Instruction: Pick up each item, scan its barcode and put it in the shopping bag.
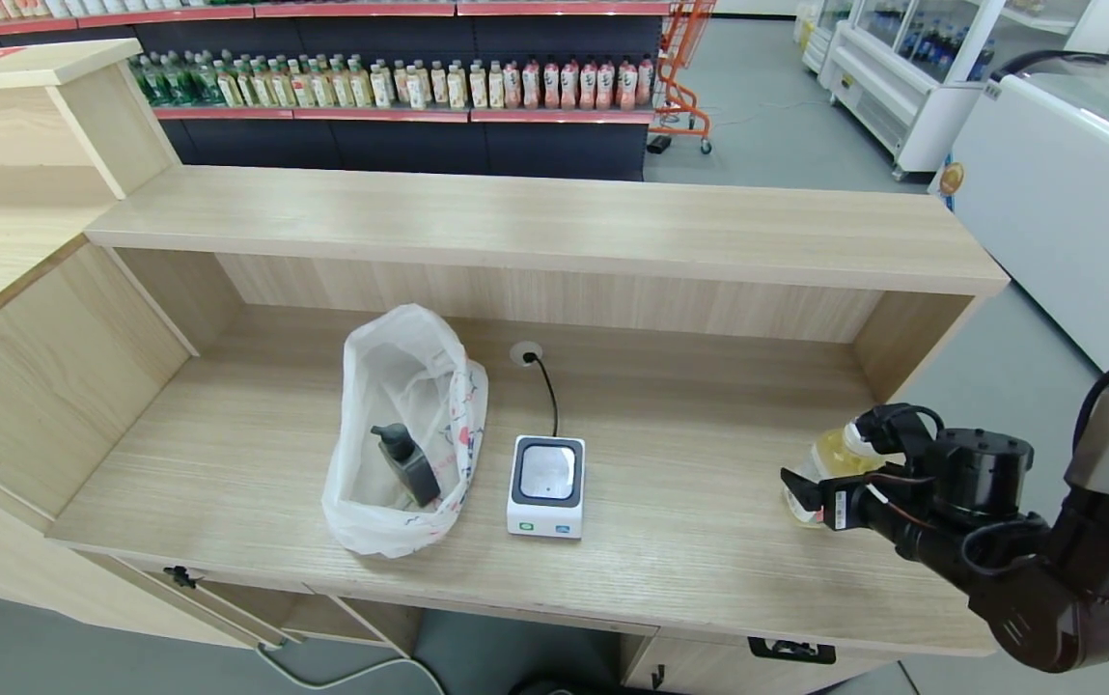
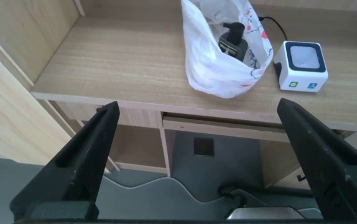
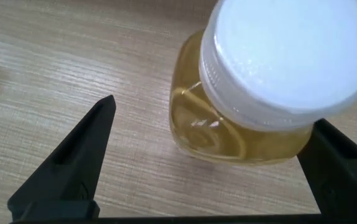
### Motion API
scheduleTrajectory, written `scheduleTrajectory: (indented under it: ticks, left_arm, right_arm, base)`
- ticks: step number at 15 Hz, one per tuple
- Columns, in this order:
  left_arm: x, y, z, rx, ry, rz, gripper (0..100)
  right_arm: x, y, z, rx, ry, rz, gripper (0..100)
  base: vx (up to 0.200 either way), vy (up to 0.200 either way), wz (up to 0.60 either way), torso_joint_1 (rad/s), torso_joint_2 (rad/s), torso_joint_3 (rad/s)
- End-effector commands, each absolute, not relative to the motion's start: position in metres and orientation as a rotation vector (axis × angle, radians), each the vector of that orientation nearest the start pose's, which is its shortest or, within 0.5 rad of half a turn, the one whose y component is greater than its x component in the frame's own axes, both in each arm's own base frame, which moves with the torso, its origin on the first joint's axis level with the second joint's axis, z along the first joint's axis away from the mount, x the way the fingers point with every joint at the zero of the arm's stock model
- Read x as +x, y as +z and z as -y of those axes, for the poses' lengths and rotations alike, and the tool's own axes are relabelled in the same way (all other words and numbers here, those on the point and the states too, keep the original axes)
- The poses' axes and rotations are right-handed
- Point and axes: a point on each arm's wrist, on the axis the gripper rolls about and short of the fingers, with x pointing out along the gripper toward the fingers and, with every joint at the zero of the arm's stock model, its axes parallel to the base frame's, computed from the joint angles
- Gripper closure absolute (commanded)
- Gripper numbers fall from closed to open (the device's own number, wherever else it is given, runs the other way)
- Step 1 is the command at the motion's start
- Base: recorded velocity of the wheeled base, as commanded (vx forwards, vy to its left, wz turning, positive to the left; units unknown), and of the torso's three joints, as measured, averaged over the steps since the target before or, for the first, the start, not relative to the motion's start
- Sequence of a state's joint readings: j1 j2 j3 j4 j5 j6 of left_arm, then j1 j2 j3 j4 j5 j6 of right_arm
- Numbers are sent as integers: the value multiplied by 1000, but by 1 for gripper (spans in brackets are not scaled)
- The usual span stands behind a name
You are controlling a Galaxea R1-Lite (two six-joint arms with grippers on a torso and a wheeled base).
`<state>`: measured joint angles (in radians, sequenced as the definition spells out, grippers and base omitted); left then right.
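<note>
Jar (image 1: 832, 456): yellow, white lid, upright near the table's (image 1: 689, 541) right edge.
Right gripper (image 3: 213, 118): fingers apart, one on either side of the jar.
Left gripper (image 2: 198, 109): fingers apart, empty, off the near edge.
Shopping bag (image 1: 366, 512): left of centre, holds a pump bottle (image 1: 409, 467); scanner (image 1: 546, 485) just beside.

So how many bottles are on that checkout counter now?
2. A dark pump bottle stands inside the shopping bag; a yellow white-capped bottle sits at the right end of the counter, between the right fingers. The bag could hide more.
</note>
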<state>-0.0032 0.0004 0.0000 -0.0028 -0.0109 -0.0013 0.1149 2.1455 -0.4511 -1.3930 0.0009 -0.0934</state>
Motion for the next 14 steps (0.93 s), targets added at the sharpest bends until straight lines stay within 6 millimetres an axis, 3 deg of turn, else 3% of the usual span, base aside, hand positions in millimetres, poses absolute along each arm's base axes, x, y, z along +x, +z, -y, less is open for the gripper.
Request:
scheduleTrajectory:
  ticks: [1,14]
  left_arm:
    - [-23,76,0,-2,-14,3,0]
    - [-23,76,0,-2,-14,3,0]
  right_arm:
    - [317,28,-41,-115,141,-314,0]
    - [341,19,-46,-131,156,-260,0]
  base:
    - [0,0,0,0,0,0]
    - [0,0,0,0,0,0]
